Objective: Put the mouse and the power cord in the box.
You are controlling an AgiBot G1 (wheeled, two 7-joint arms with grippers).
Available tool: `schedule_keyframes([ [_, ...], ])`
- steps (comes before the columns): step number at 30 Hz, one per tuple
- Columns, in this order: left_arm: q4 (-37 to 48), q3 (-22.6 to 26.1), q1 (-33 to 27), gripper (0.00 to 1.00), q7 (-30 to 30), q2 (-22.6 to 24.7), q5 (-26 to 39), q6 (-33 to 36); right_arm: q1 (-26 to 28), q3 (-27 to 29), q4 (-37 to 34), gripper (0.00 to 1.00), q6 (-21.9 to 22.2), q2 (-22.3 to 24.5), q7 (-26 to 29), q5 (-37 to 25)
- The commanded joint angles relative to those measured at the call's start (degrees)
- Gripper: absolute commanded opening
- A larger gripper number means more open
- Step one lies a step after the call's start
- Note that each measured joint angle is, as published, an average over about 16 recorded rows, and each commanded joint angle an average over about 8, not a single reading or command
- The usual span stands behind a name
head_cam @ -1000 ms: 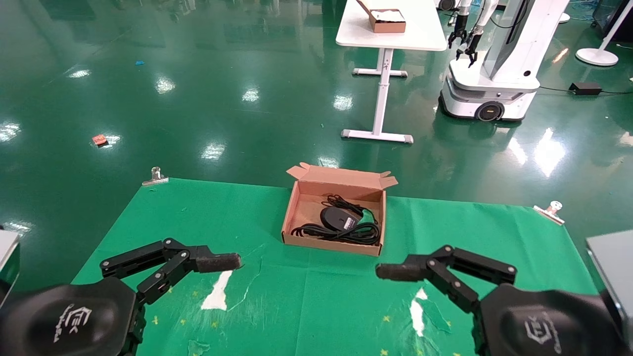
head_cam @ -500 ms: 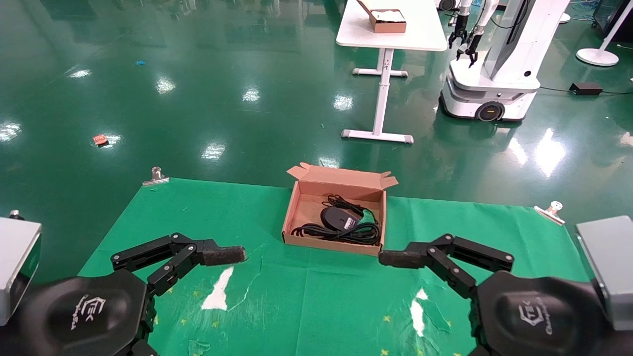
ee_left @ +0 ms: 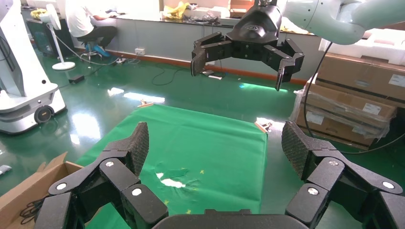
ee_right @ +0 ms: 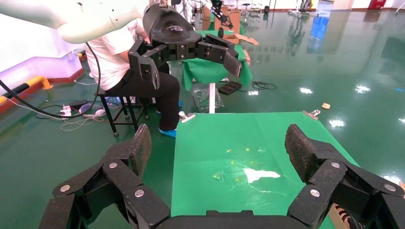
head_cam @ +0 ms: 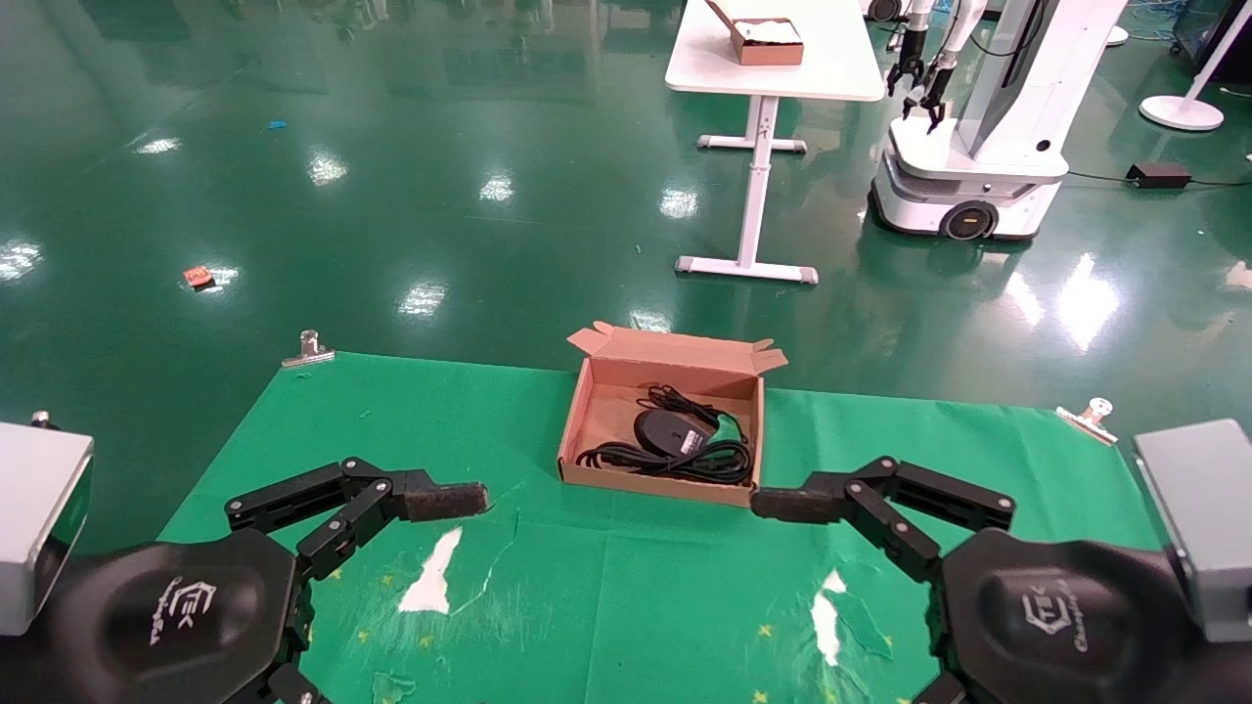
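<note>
Hovering high over the table (head_cam: 606, 606), the left end effector (head_cam: 430, 500) and right end effector (head_cam: 797, 505) are spread wide, empty. Beyond, the box (head_cam: 587, 411) holds the light, rigid mouse (head_cam: 666, 430), best pinched across its sides, and the limp power cord (head_cam: 675, 460), best taken at its coil.

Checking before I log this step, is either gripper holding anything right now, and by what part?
Nothing is held. The left gripper and right gripper are both open and empty; the mouse and power cord lie in the box.
</note>
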Motion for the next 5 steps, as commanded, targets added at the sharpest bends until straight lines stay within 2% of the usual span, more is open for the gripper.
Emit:
schedule_keyframes([
  [1, 0.03, 0.05, -0.03, 1.00, 0.00, 0.03, 0.02, -0.05, 0.04, -0.02, -0.06, 1.00, 0.03, -0.02, -0.02, -0.04],
  [5, 0.05, 0.07, -0.04, 1.00, 0.00, 0.05, 0.03, -0.07, 0.06, -0.03, -0.09, 1.00, 0.05, -0.03, -0.03, -0.06],
])
